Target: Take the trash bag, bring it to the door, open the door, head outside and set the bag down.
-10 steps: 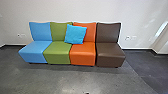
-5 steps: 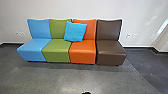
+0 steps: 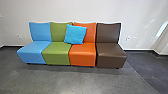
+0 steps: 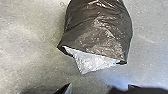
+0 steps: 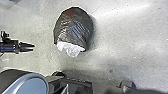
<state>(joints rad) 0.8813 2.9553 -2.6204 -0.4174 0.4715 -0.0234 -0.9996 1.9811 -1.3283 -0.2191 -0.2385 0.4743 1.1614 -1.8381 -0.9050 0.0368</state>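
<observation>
- Left claw (image 5: 33,47): wide, its two prongs standing apart with a gap between them. It is near the trash bag (image 5: 73,26) but not touching it.
- Right claw: cannot tell whether it is wide or narrow.
- Trash bag: dark, shiny and creased, resting on the grey floor (image 5: 125,47) in front of the robot. White plastic (image 4: 92,62) sticks out at the end toward the robot. The bag is not lifted.
- Floor further out: smooth grey, with a darker section (image 3: 150,67) on the right.
- Seating: four armless chairs side by side in a row, facing the robot. Left to right they are a blue chair (image 3: 32,51), a green chair (image 3: 57,52), an orange chair (image 3: 82,53) and a brown chair (image 3: 111,53).
- Pillow (image 3: 75,34): bright blue, tilted, propped against the backrests of the green and orange chairs and overlapping both.
- Baseboard (image 3: 138,50): dark, along the foot of the wall.
- Wall (image 3: 75,10): pale and plain, behind the chairs, with small fittings (image 3: 131,38) low down on either side of the row. Light patches fall on its right part.
</observation>
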